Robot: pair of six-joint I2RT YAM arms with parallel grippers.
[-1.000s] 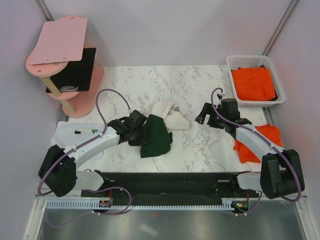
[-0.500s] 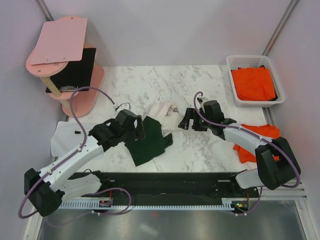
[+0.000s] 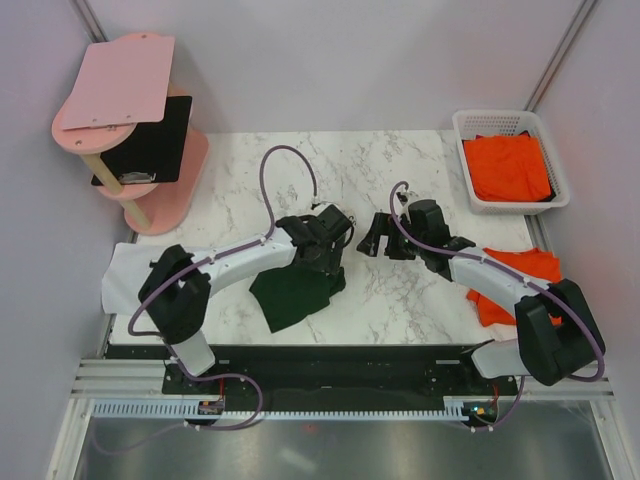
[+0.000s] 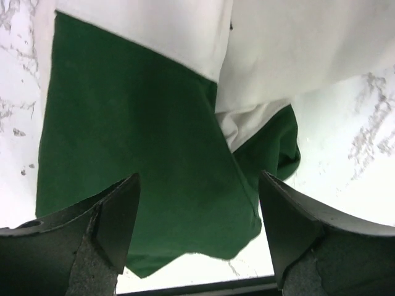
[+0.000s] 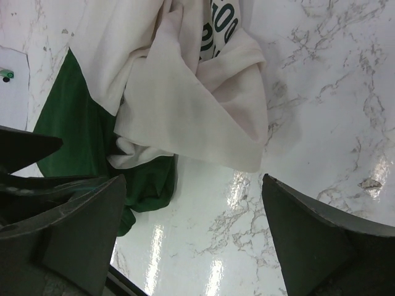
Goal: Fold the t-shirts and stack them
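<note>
The cream-white t-shirt with dark green sleeves lies crumpled at the table's middle, part of its print showing. One green sleeve is spread flat toward the front edge. My left gripper hovers open over the shirt's body and hides most of the cream cloth from above. In the left wrist view the green sleeve lies below and between the open fingers, untouched. My right gripper stands open just right of the shirt, over bare marble. Orange t-shirts lie in the basket and under my right arm.
A white plastic basket stands at the back right corner. A pink two-tier stand with a black board occupies the back left. A white paper sheet with a pen lies at the front left.
My left gripper opened, let go of the green sleeve and swung right over the shirt's body. The sleeve now lies spread out. My right gripper moved left toward the shirt.
</note>
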